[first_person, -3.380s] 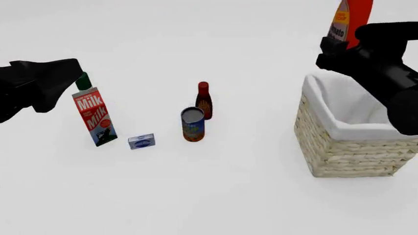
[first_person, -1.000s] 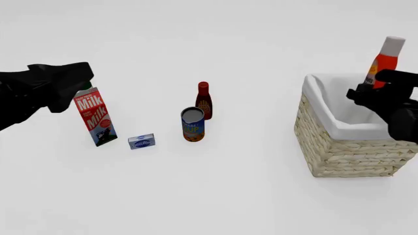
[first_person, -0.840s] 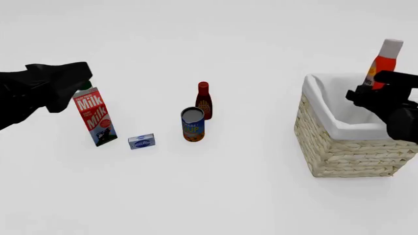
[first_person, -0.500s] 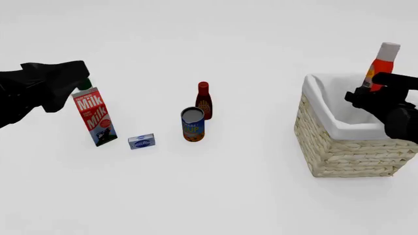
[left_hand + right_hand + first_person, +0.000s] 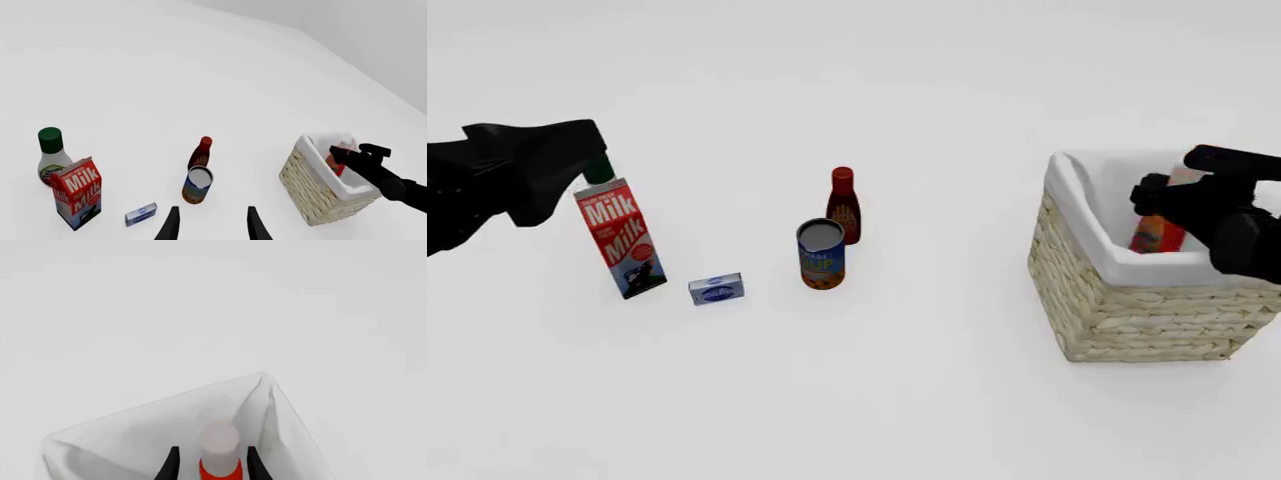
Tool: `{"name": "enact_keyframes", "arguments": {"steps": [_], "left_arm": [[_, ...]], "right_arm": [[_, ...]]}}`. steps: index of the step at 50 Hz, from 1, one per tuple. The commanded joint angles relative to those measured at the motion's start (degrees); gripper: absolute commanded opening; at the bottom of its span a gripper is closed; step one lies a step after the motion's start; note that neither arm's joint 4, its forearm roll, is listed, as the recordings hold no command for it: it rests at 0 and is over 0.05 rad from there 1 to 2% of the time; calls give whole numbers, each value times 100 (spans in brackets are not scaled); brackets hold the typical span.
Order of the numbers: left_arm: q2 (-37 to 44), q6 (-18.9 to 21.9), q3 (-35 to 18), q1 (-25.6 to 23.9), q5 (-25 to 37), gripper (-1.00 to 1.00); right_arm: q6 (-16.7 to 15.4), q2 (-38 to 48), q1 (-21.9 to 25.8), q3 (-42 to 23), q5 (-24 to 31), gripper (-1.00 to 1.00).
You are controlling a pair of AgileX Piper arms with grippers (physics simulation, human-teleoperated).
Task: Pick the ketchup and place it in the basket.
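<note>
Left gripper [image 5: 208, 225], bottom centre of its wrist view: fingers spread, holding nothing.

Right gripper [image 5: 209, 465]: fingers spread either side of the ketchup [image 5: 1157, 233]; contact cannot be told. Ketchup sits inside the basket [image 5: 1101, 270], right of frame.

Risk: withdrawing with a finger brushing the cap could tip the bottle or snag the lining.

Red ketchup [image 5: 1156, 233] stands upright inside the wicker basket [image 5: 1121, 320].

Right gripper [image 5: 209, 464] fingers apart; left gripper [image 5: 209, 224] parted, raised.
</note>
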Motion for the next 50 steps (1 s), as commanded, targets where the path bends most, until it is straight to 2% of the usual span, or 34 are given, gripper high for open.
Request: {"name": "enact_keyframes", "arguments": {"steps": [1, 13, 23, 38, 50], "left_arm": [[-20, -10, -2, -5, 9, 100], [-48, -24, 7, -21, 15, 100], [-57, -38, 4, -32, 16, 100], [-87, -77, 43, -45, -3, 100], [-101, -120, 114, -59, -67, 100]], "right_arm": [[5, 101, -19, 23, 62, 100], [-78, -415, 100, 129, 216, 100], [-173, -1202, 473, 119, 553, 100], [-315, -1860, 854, 139, 870, 100], [-449, -2342, 1118, 429, 827, 100]]}}
